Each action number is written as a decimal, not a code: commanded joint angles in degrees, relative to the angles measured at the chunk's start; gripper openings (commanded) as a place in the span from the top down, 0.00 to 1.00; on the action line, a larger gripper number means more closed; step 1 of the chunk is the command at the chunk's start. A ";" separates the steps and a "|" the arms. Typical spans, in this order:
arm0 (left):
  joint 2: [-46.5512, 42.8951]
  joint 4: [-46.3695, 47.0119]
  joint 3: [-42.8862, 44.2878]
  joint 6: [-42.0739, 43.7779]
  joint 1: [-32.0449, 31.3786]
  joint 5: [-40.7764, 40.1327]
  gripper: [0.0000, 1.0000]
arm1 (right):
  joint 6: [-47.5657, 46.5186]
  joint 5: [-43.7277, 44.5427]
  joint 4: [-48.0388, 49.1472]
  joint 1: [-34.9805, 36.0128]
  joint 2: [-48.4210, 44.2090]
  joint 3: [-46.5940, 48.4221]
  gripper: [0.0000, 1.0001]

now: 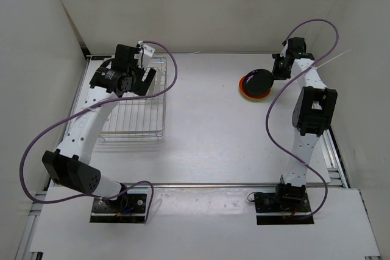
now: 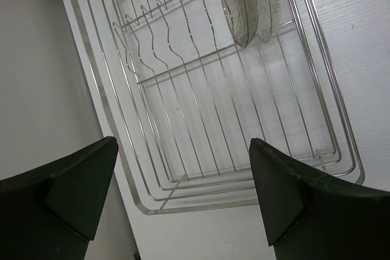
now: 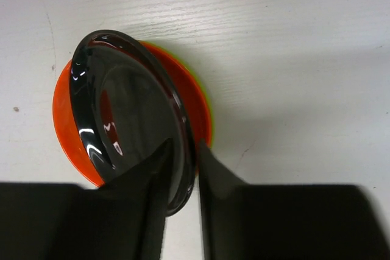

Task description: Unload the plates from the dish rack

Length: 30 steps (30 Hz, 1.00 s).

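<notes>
The silver wire dish rack [image 1: 137,120] stands at the left of the table. In the left wrist view the rack [image 2: 201,150] holds the clear plate [image 2: 250,4] upright at its far end. My left gripper [image 2: 183,193] is open and empty above the rack's back part; it also shows in the top view [image 1: 146,79]. My right gripper [image 3: 184,156] is shut on the rim of the glossy black plate [image 3: 128,108], held tilted over the orange-red plate [image 3: 67,126]. A lime green edge [image 3: 207,98] shows under the orange-red plate. In the top view the black plate [image 1: 259,80] is at the back right.
White walls enclose the table on the left, back and right. The rack's upright wire dividers [image 2: 152,35] stand along its left part. A purple cable [image 1: 173,71] loops from the left arm beside the rack.
</notes>
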 commanded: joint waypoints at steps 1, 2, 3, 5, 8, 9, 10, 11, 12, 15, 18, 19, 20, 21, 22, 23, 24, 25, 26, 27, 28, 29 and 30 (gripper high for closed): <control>-3.28 0.70 0.02 -1.29 0.72 0.93 0.00 | -0.06 -0.65 1.39 -0.32 -0.68 1.24 0.71; -3.28 0.70 -0.51 -1.29 0.72 1.45 0.00 | -0.06 -1.26 0.87 -0.32 -0.69 1.23 0.69; -3.28 0.70 -0.51 -1.29 0.72 1.45 0.00 | -0.06 -1.27 0.86 -0.32 -1.38 0.71 0.68; -3.81 0.70 -1.13 -1.90 0.72 1.45 0.00 | -0.06 -1.27 0.86 -0.32 -1.91 0.70 0.63; -4.34 1.84 -2.44 -2.60 1.25 2.76 0.00 | -0.06 -2.67 0.86 -0.32 -2.97 0.00 0.56; -4.34 1.85 -3.32 -2.60 1.86 3.29 0.00 | -0.06 -2.68 0.34 -0.32 -2.97 0.00 0.54; -4.86 1.85 -3.32 -3.21 1.87 3.30 0.00 | -0.06 -2.68 0.34 -0.32 -3.58 0.00 0.52; -4.87 2.46 -4.19 -3.22 1.87 3.30 0.00 | -0.06 -3.28 0.34 -0.32 -3.59 0.00 0.50; -5.48 2.46 -4.99 -3.74 1.87 3.30 0.00 | -0.06 -3.29 0.34 -0.32 -4.28 0.00 0.48; -6.10 3.17 -5.61 -4.80 2.39 3.30 0.00 | -0.06 -3.29 -0.19 -0.32 -5.51 0.00 0.39; -6.10 3.96 -5.61 -6.90 4.24 3.83 0.00 | -0.06 -3.29 -2.91 -0.32 -7.01 0.78 0.28; -6.10 4.48 -5.61 -7.52 4.24 4.78 0.00 | -0.67 -3.90 -3.87 -0.32 -7.01 0.79 0.27; -5.58 4.48 -5.61 -8.14 4.24 6.62 0.00 | -1.20 -4.43 -5.97 -0.32 -8.41 1.40 0.26; -5.05 4.48 -4.91 -9.36 4.24 7.51 0.00 | -2.42 -4.96 -7.12 -0.32 -9.12 1.41 0.24; -4.09 4.48 -4.04 -10.16 4.24 9.34 0.00 | -3.22 -5.83 -8.88 -0.32 -11.04 1.41 0.24; -3.47 4.48 -3.51 -10.77 4.24 10.58 0.00 | -4.10 -5.84 -9.59 -0.32 -12.19 0.54 0.22; -2.76 4.48 -2.19 -12.00 4.24 11.55 0.00 | -6.37 -6.62 -10.47 -0.32 -13.42 -1.21 0.21; -1.45 4.48 -1.66 -12.53 4.24 13.65 0.00 | -7.61 -7.24 -11.08 -0.32 -16.21 -2.54 0.21; -0.74 4.48 -0.87 -13.41 4.24 14.54 0.00 | -10.14 -7.25 -11.96 0.29 -19.20 -5.59 0.19; -0.04 5.01 -0.86 -13.94 4.24 15.07 0.00 | -11.30 -7.25 -11.97 0.29 -20.88 -7.45 0.19; 0.58 5.62 -0.34 -13.94 4.85 17.08 0.00 | -12.36 -7.25 -11.97 0.29 -22.55 -9.47 0.19; 1.63 7.11 -0.34 -14.55 5.55 18.14 0.00 | -13.32 -7.25 -11.97 0.29 -24.31 -11.41 0.19; 2.16 7.90 -0.34 -15.25 5.56 19.11 0.00 | -14.29 -7.25 -11.97 0.29 -27.37 -13.17 0.19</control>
